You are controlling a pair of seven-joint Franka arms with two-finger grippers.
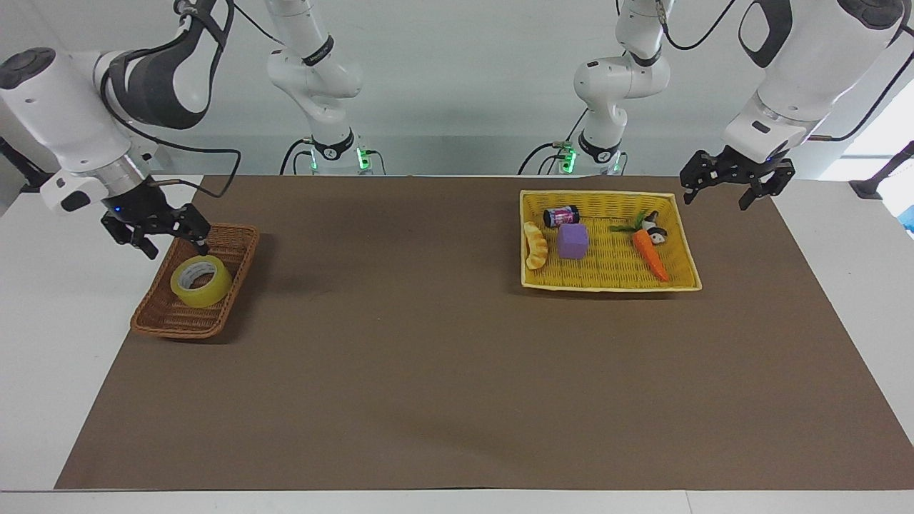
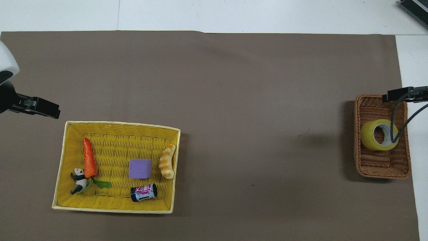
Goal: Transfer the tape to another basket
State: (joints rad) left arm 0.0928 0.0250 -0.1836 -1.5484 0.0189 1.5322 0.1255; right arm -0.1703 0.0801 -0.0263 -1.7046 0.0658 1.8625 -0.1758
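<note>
The yellow tape roll (image 1: 201, 281) lies tilted in the dark brown wicker basket (image 1: 187, 323) at the right arm's end of the table; both also show in the overhead view, the tape (image 2: 379, 135) in the basket (image 2: 381, 167). My right gripper (image 1: 176, 247) is open and empty, raised above the basket and clear of the tape; in the overhead view it (image 2: 398, 96) is over the basket's rim. My left gripper (image 1: 717, 198) is open and waits in the air beside the yellow basket (image 1: 607, 285), as the overhead view (image 2: 46, 109) also shows.
The yellow basket (image 2: 110, 209) holds a carrot (image 2: 89, 158), a panda toy (image 2: 78, 175), a purple cube (image 2: 140, 168), a bread piece (image 2: 167, 161) and a small can (image 2: 143, 192). A brown mat (image 1: 443, 357) covers the table. The right arm's cable (image 2: 399, 120) hangs over the tape.
</note>
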